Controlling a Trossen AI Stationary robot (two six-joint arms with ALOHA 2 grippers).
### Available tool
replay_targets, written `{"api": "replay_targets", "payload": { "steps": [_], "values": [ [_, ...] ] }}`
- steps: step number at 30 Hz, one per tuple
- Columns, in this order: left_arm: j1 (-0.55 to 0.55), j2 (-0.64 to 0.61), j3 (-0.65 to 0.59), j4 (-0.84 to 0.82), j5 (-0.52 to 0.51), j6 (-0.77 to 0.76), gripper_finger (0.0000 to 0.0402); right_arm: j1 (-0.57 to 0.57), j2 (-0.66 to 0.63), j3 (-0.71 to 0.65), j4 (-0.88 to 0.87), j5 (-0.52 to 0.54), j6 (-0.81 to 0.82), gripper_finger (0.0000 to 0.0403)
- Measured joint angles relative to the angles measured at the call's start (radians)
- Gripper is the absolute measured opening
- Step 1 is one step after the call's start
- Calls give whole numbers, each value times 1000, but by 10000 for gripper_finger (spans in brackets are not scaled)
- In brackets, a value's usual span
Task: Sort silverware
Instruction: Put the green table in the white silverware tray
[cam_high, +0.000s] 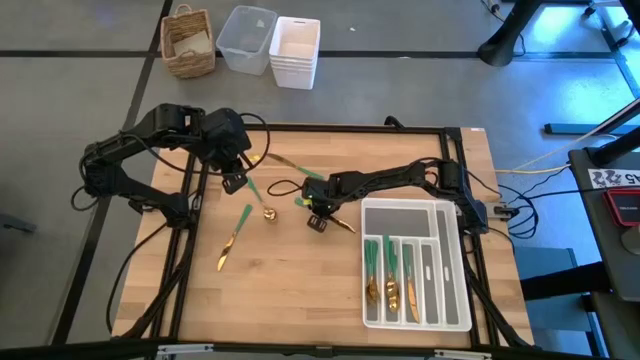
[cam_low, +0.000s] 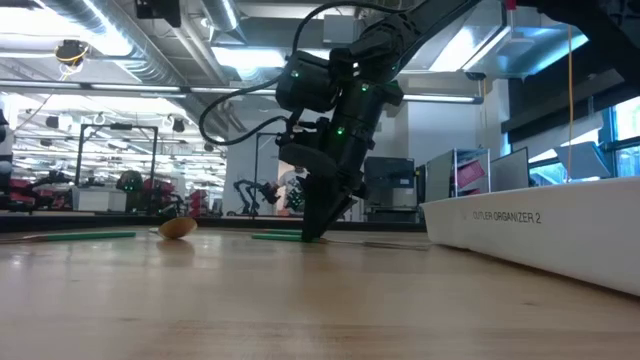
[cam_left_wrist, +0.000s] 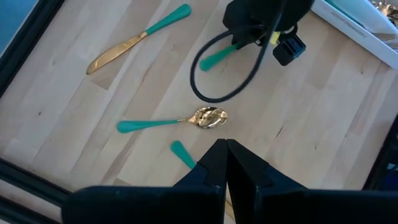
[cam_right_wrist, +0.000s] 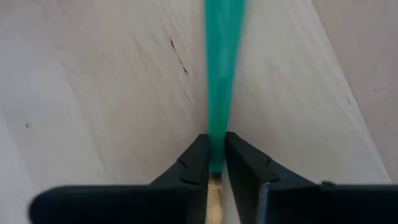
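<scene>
Three green-handled gold pieces lie flat on the wooden table: a spoon (cam_high: 266, 210) (cam_left_wrist: 186, 120), a knife (cam_high: 290, 166) (cam_left_wrist: 134, 40) toward the far side, and another piece (cam_high: 234, 238) toward the near side, whose handle end (cam_left_wrist: 180, 152) shows beside my left fingers. My left gripper (cam_high: 236, 182) (cam_left_wrist: 226, 152) hovers shut over the spoon's handle and touches nothing. My right gripper (cam_high: 320, 216) (cam_low: 315, 233) (cam_right_wrist: 216, 163) points down at the table, shut on a fourth piece (cam_high: 345, 225). Several more pieces lie in the white tray (cam_high: 455, 270). My right gripper pinches the piece between its two fingers where the green handle (cam_right_wrist: 219, 112) meets the gold metal. The fingers come from above, pointing down, and stand across the piece. The piece lies flat on the table, its handle (cam_low: 280, 236) stretching away from the fingertips.
The white tray (cam_low: 530, 225) stands at the table's right, beside my right arm. A black cable loop (cam_left_wrist: 214, 74) hangs by the right gripper. A black frame (cam_high: 300, 128) borders the table. Beyond the far edge stand a wicker basket (cam_high: 188, 42), a clear bin (cam_high: 247, 38) and white bins (cam_high: 295, 50).
</scene>
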Motion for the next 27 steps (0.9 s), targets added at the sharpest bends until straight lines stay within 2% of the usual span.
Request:
{"api": "replay_targets", "payload": {
  "steps": [4, 6, 10, 18, 23, 27],
  "values": [
    [0, 0, 0, 0, 0, 18, 0, 0, 0, -1, 3, -10, 0, 13],
    [0, -10, 0, 1, 0, 38, 0, 0, 0, -1, 5, -11, 0, 5],
    [0, -64, 0, 4, -7, 28, 0, 1, 0, -1, 5, -11, 9, 9],
    [-50, -199, -16, 44, -89, -134, 0, 1, 0, -1, 16, -13, 11, 14],
    [-138, -290, -179, 111, -125, -252, 0, 2, -1, 8, 11, -18, 11, 52],
    [-219, -363, -375, 300, -126, -258, 0, 2, 3, 55, -53, -17, 10, 91]
  ]
}}
